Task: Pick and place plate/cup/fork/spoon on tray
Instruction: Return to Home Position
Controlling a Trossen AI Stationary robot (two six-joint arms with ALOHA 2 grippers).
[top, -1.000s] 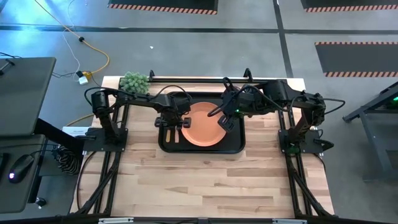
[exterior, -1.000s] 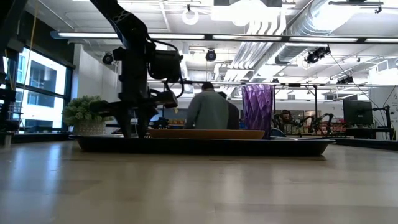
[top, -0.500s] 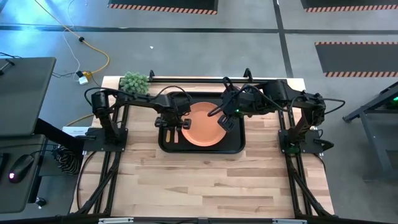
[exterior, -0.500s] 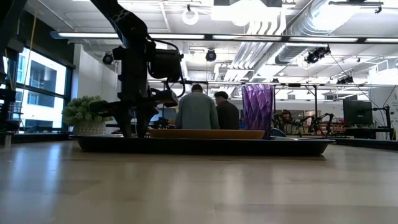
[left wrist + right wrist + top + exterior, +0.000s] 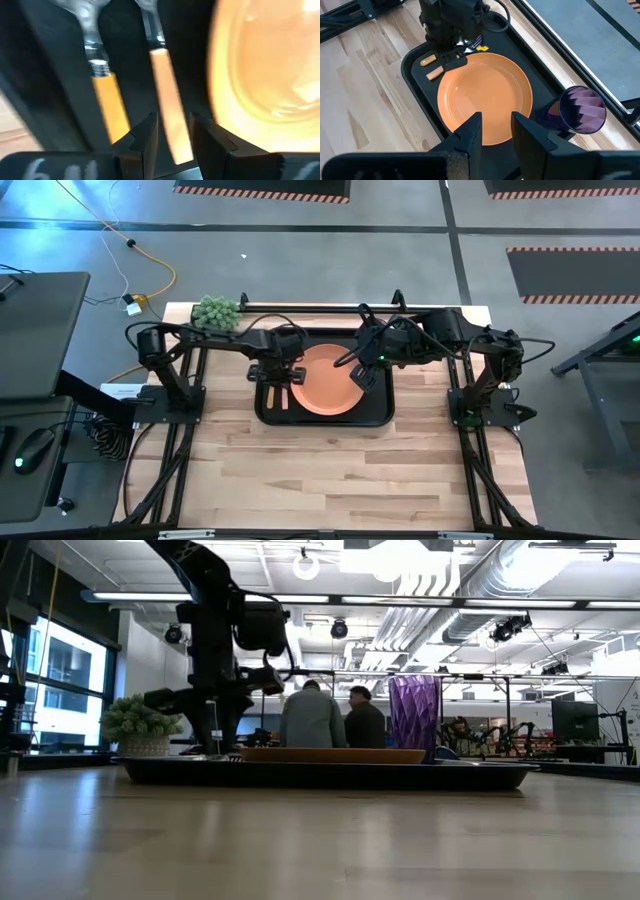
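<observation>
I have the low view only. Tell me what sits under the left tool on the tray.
Observer: The fork lies on the tray, its orange handle lined up with the gap of the open left tool.
Operator: Report what lies next to it.
Observer: The spoon, parallel to it, on the side away from the plate.
Operator: Now give me the right tool.
Observer: The right tool hovers open above the plate, holding nothing.
</observation>
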